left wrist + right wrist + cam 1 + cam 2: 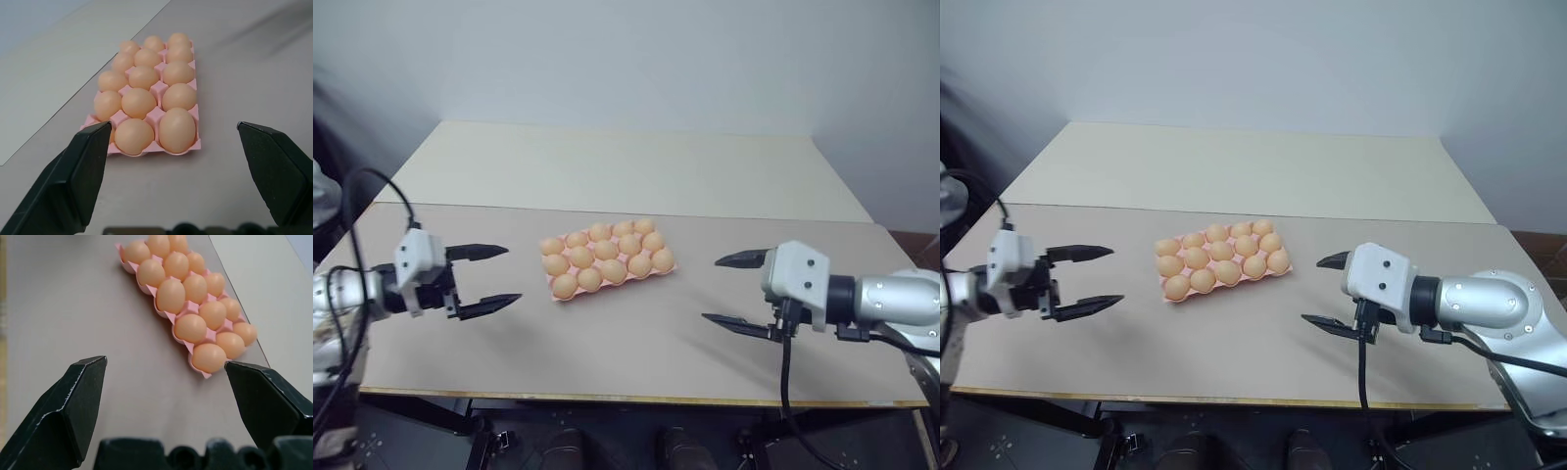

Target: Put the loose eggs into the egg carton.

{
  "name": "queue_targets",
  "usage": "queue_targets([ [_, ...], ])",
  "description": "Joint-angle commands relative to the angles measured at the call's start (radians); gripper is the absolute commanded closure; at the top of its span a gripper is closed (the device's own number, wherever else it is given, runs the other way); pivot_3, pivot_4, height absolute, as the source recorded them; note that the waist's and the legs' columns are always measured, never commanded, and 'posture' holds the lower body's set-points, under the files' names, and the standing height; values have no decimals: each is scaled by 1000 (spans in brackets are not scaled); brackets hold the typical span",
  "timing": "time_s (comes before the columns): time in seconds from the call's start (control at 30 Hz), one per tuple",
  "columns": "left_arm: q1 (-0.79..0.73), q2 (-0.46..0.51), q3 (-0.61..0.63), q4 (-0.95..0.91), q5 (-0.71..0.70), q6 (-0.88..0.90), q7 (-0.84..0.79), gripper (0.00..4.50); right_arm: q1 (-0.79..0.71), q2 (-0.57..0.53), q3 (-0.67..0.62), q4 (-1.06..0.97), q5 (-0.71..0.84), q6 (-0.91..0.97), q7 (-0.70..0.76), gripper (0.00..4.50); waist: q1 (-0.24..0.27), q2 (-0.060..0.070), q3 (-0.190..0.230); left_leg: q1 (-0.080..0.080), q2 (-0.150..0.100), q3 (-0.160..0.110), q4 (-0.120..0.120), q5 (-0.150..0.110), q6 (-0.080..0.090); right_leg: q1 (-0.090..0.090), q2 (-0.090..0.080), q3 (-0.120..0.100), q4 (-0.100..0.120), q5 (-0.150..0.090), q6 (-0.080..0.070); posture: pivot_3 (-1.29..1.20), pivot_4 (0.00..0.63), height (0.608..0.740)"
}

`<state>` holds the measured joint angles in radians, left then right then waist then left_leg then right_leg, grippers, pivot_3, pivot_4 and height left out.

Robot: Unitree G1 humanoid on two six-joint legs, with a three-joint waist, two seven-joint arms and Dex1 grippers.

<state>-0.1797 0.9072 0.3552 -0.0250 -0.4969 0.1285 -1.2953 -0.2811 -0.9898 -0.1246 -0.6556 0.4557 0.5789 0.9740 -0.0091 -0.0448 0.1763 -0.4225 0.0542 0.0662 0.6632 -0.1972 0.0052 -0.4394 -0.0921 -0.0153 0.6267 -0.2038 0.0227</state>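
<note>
The pink egg carton (559,294) lies slightly askew in the middle of the near tabletop. Several pale orange eggs (607,250) fill its cups, and every egg in view sits in a cup. My left gripper (513,274) hovers to the carton's left, pointing at it, open with nothing between its fingers (78,176). My right gripper (711,289) hovers to the carton's right, also pointing at it, open and holding nothing. The right wrist view looks along the carton (205,374) from its short end, past the black fingers (73,406).
The carton rests on a grey-tan board (636,362) whose front edge (636,399) runs nearer to me than both grippers. A cream tabletop (626,166) extends behind it up to a pale wall. Black cables (785,382) hang from both arms.
</note>
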Motion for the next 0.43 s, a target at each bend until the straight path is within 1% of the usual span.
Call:
queue_targets([
  [0.03,82,23,116,-166,-46,75,79,26,-41,-25,0,60,1,-69,66,0,3,0,0,1,0,0,0,0,0,0,0,0,0,0,0,0,150,740],
  [0.13,185,21,199,-255,-45,109,120,26,-100,-34,39,133,-18,-111,120,0,0,0,0,0,0,1,0,0,0,0,0,0,0,0,0,0,150,740],
  [0.33,260,15,255,-334,-53,151,168,26,-132,-44,60,203,-35,-163,181,0,5,0,0,0,0,1,-1,0,-1,-1,0,0,0,-1,-1,0,150,740],
  [0.43,285,35,273,-355,-73,206,176,26,-150,-38,72,223,-45,-173,194,0,6,0,0,0,0,1,-1,-1,-1,-1,0,0,0,-1,-1,0,150,740],
])
